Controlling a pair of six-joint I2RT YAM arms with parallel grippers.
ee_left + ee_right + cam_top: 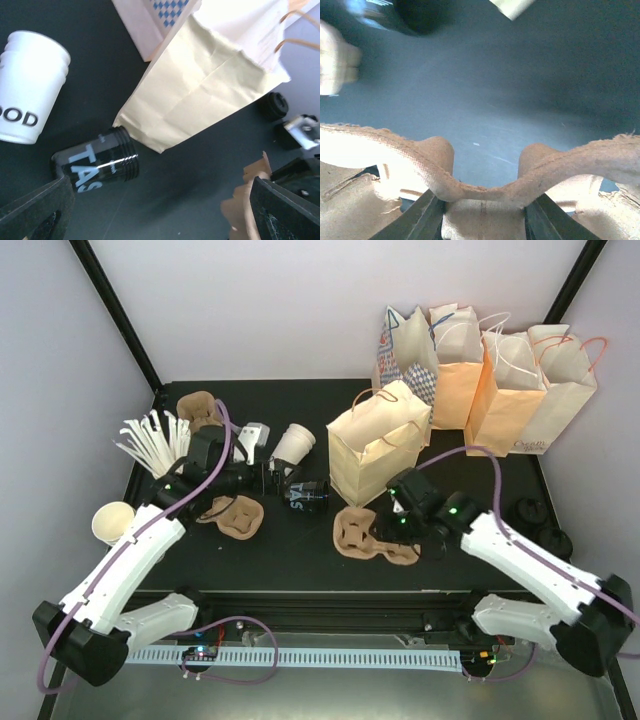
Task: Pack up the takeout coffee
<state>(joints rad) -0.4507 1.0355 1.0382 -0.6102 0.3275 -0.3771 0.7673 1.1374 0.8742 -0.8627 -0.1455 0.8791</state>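
The takeout coffee cup (294, 444), white with bold black letters, lies on its side on the black table (300, 560); it also shows in the left wrist view as the white cup (30, 90). My left gripper (272, 478) hovers just beside it, open and empty, with the left gripper's jaws (160, 215) spread wide over bare table. My right gripper (383, 530) is low over a brown pulp cup carrier (365, 540). In the right wrist view its fingers (422, 217) press both sides of the carrier's middle ridge (484, 190).
A black cup with pale letters (306, 496) lies near the white one. A cream paper bag (378, 445) stands mid-table, more bags (500, 380) at the back right. Black lids (530, 512) sit far right. Other carriers (232, 515), white stirrers (150, 440) and a cream cup (112, 522) are on the left.
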